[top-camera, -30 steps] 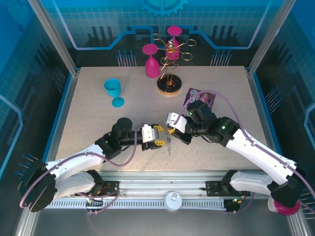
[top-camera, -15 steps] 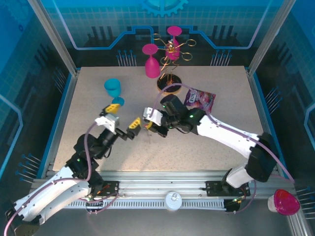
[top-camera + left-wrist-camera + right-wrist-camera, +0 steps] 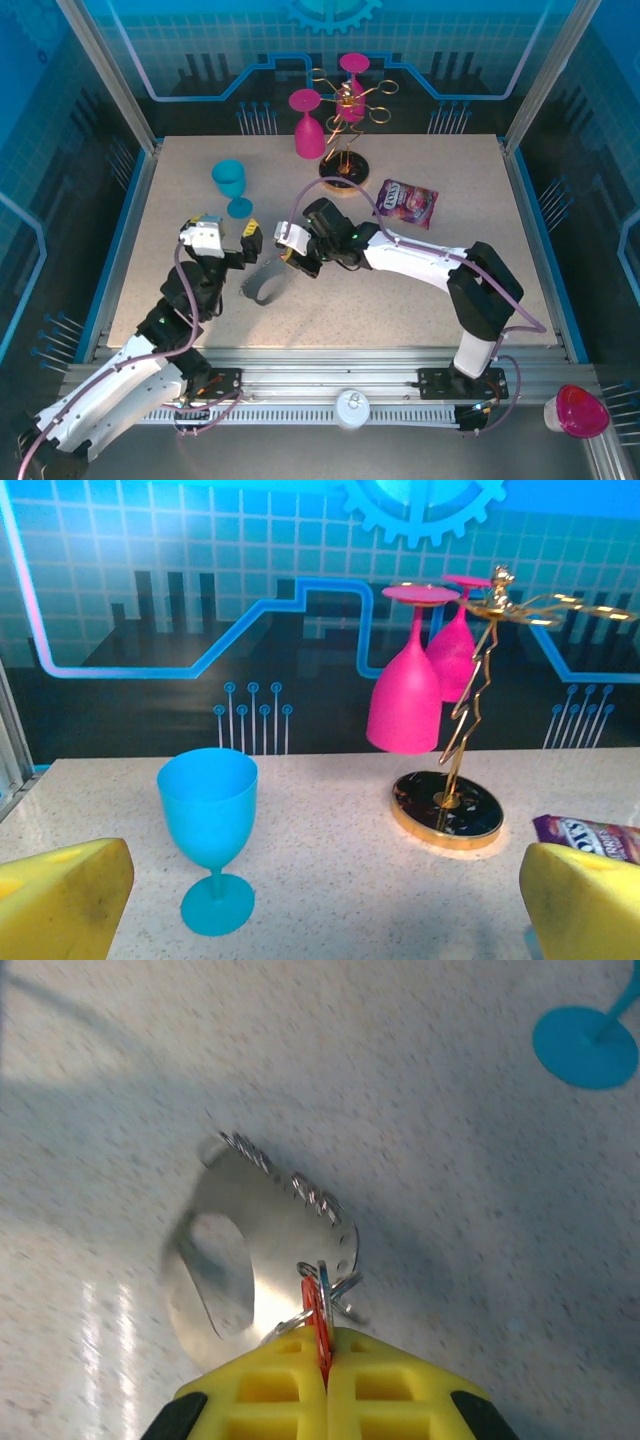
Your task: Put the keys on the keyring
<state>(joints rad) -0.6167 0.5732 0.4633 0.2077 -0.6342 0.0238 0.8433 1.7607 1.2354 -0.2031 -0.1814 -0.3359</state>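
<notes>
Pinching the keys (image 3: pixel 316 1305), right claw (image 3: pixel 325 1348) clamped tight; left claw (image 3: pixel 228 238) splayed wide, empty, near blue cup (image 3: pixel 229 178).

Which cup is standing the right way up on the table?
The blue cup. It stands on its own foot, mouth up, while the two pink cups hang upside down from the gold rack.
</notes>
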